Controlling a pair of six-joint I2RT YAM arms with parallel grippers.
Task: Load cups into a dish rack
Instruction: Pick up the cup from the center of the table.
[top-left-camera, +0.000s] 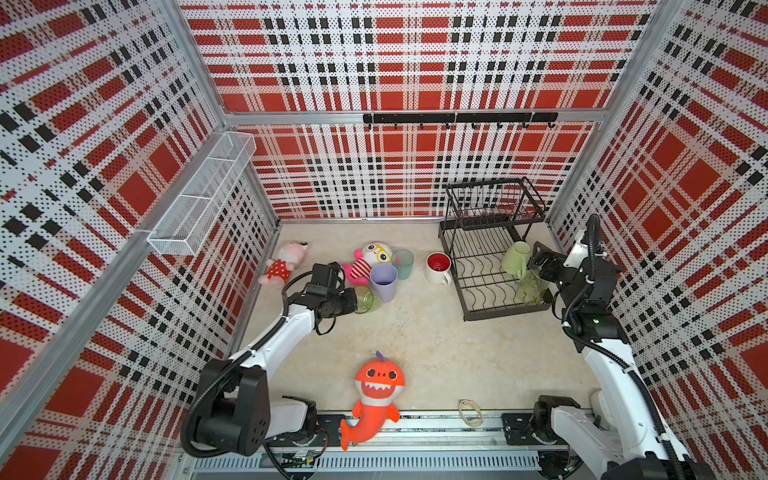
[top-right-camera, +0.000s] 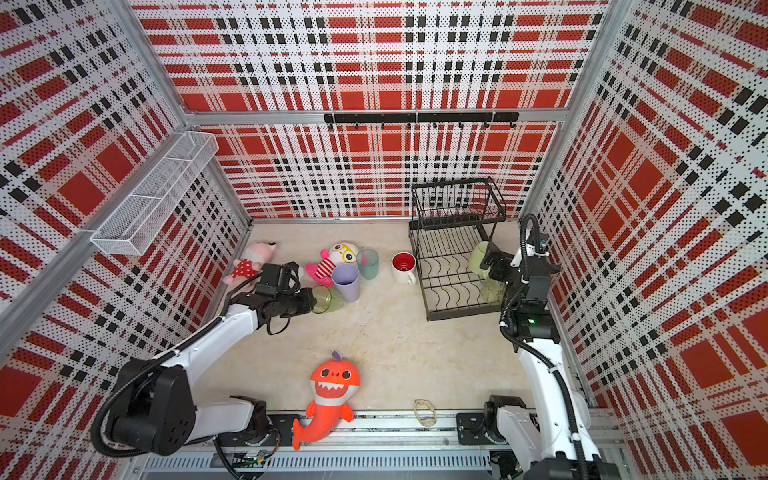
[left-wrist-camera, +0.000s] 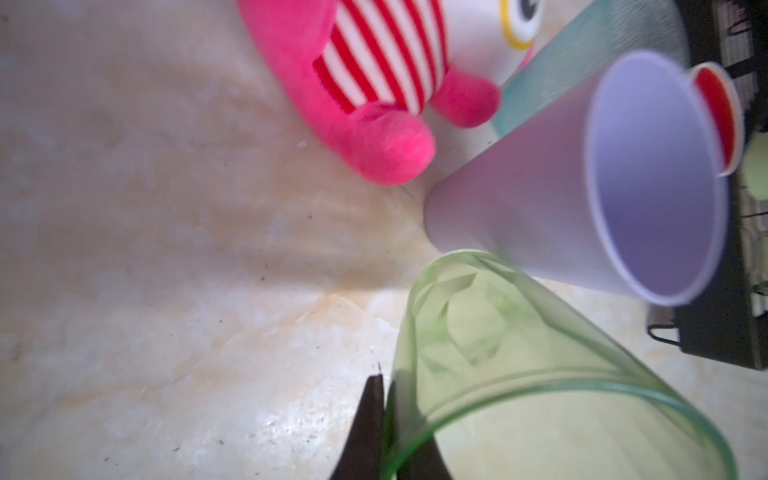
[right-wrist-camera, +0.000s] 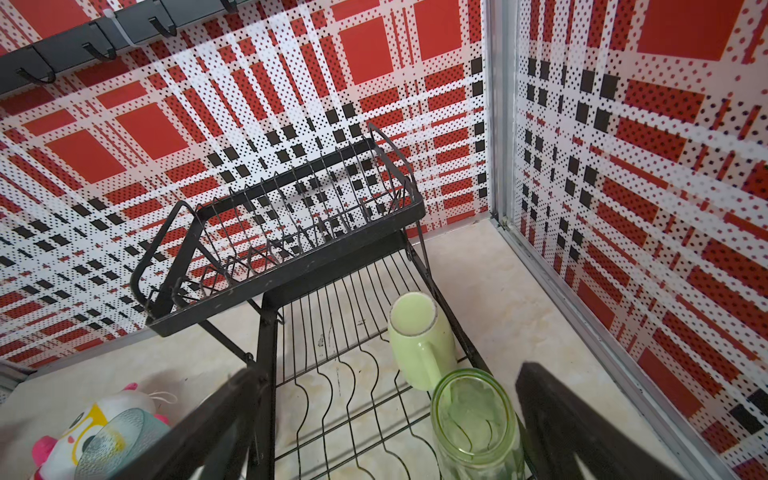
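in a top view: left gripper (top-left-camera: 356, 300) clamped on rim of tilted green tumbler (top-left-camera: 369, 299), left wrist: fingers (left-wrist-camera: 368, 419) pinch the rim wall, right wrist: right gripper (right-wrist-camera: 388, 372) wide, second green tumbler (right-wrist-camera: 473, 415) below jaws, in dish rack (right-wrist-camera: 291, 286) beside pale-green mug (right-wrist-camera: 419, 345)

Left arm (top-left-camera: 286, 328) and right arm (top-left-camera: 611, 365) have white shells, black joints, ribbed black cables.
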